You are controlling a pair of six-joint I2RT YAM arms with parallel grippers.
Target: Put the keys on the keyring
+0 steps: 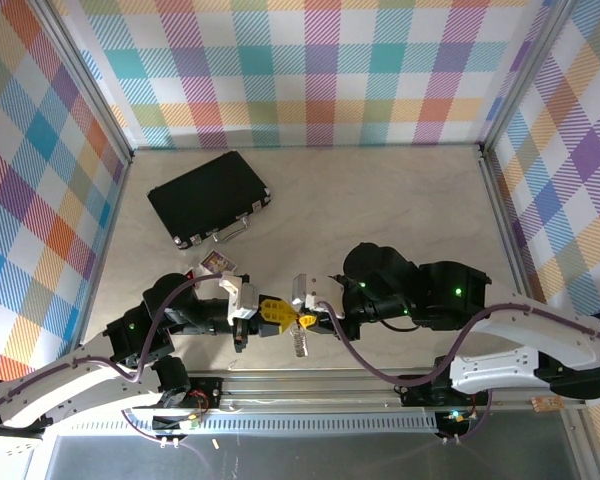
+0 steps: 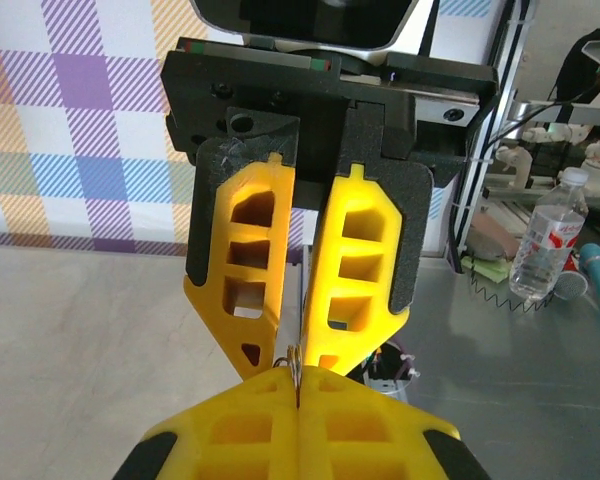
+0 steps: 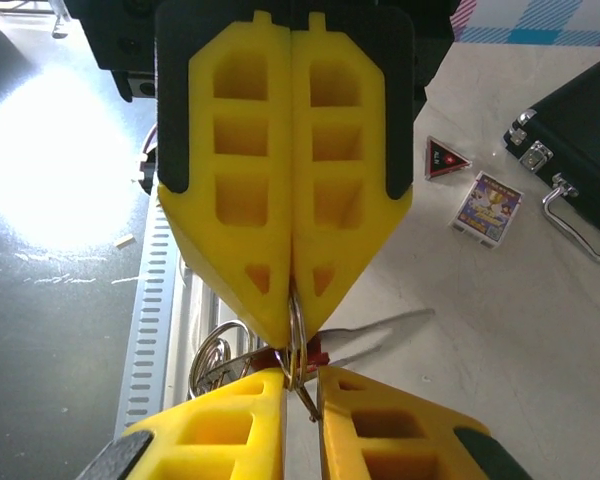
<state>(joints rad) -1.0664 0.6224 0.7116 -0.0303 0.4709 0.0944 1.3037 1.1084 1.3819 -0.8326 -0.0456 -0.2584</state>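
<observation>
Top view: left gripper (image 1: pixel 278 313) and right gripper (image 1: pixel 306 320) meet tip to tip above the near edge of the pale marbled worktop (image 1: pixel 380 210). The keyring (image 1: pixel 300 342) dangles just below them. A black case (image 1: pixel 208 197) lies shut at far left. Pastel checked walls (image 1: pixel 310 70) all round.

Left wrist: left gripper pressed together, pinching the keyring's thin wire. Right gripper's fingers face it, narrowly apart. Water bottle (image 2: pixel 548 240) in the background, red label, text unreadable.

Right wrist: right gripper slightly spread around the ring. Red key (image 3: pixel 318 356) peeks beside the ring under the tips; threaded or not, cannot tell. Printed cards (image 3: pixel 488 208) near the case, writing too small.
</observation>
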